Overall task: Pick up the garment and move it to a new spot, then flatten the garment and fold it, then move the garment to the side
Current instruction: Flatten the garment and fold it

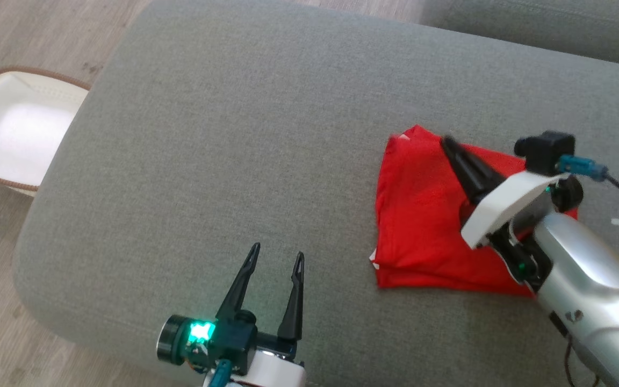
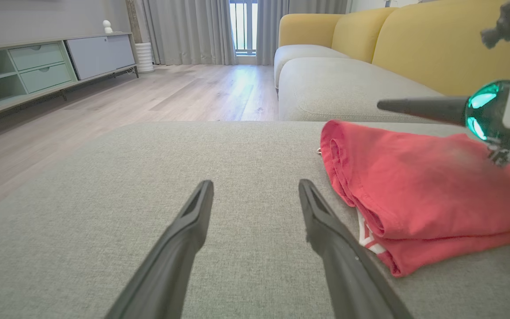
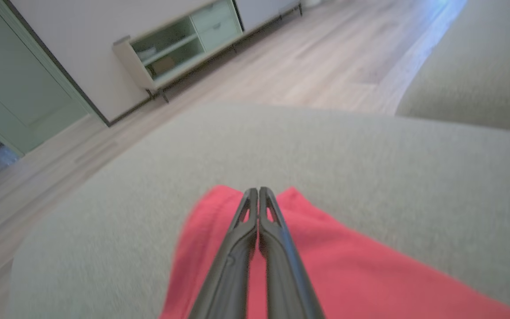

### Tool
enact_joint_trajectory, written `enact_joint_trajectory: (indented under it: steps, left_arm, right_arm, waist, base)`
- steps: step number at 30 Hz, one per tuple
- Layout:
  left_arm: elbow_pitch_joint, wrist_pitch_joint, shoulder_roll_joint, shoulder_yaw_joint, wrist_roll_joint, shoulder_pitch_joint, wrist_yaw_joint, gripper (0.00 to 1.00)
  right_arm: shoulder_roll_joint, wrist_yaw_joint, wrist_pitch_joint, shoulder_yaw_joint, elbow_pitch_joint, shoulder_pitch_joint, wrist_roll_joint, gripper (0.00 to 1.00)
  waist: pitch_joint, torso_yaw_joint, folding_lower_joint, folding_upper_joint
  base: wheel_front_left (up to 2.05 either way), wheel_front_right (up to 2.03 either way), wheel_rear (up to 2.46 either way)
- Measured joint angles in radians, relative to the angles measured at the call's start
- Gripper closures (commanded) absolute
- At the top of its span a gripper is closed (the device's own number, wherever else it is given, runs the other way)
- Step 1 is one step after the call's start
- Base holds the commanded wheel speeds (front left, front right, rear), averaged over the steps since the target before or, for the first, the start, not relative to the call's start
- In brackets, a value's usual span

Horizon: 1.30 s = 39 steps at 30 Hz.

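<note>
The garment (image 1: 422, 220) is a red cloth folded into a compact stack, lying on the right part of the grey cushion (image 1: 223, 161). In the left wrist view the garment (image 2: 419, 186) shows its layered folded edges and a bit of white trim. My right gripper (image 1: 445, 141) hovers over the garment's far part with its fingers pressed together and nothing between them; the right wrist view shows the shut gripper (image 3: 258, 191) above the red garment (image 3: 348, 274). My left gripper (image 1: 277, 252) stands open near the cushion's front edge, left of the garment, fingers apart (image 2: 255, 184).
A white basket (image 1: 14, 129) with a brown rim sits on the wooden floor left of the cushion. A yellow-backed sofa (image 2: 370, 48) stands beyond the cushion, and a low cabinet (image 2: 38, 66) lines the far wall.
</note>
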Motion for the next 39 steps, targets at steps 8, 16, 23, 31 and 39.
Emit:
enact_joint_trajectory:
  steps: [8, 16, 23, 31, 39]
  left_arm:
    - [0.011, 0.0, 0.0, 0.022, 0.012, 0.005, 0.001, 0.0]
    - [-0.017, 0.0, 0.026, 0.09, 0.022, 0.078, 0.032, 0.0]
    - [-0.104, 0.0, 0.034, 0.178, 0.04, 0.173, 0.054, 0.0]
    - [-0.124, 0.0, 0.031, 0.218, 0.08, 0.268, 0.026, 0.0]
    - [-0.108, 0.0, 0.021, 0.259, 0.08, 0.34, -0.003, 0.0]
  right_arm:
    - [0.009, 0.0, -0.174, -0.003, 0.002, -0.015, -0.014, 0.0]
    - [0.015, 0.0, -0.185, -0.276, -0.204, 0.22, -0.202, 0.0]
    - [0.078, 0.0, -0.185, -0.439, -0.374, 0.506, -0.368, 0.0]
    - [0.146, 0.0, -0.185, -0.555, -0.467, 0.708, -0.45, 0.0]
    - [0.183, 0.0, -0.185, -0.573, -0.476, 0.799, -0.502, 0.0]
  waist:
    - [-0.043, -0.031, -0.0001, 0.0]
    - [-0.119, -0.139, -0.0003, 0.0]
    - [-0.194, -0.265, -0.0003, 0.0]
    - [-0.268, -0.327, -0.0005, 0.0]
    - [-0.313, -0.346, -0.0004, 0.0]
  base:
    - [0.0, 0.0, 0.0]
    - [0.0, 0.0, 0.0]
    - [0.0, 0.0, 0.0]
    - [0.0, 0.0, 0.0]
    - [0.0, 0.0, 0.0]
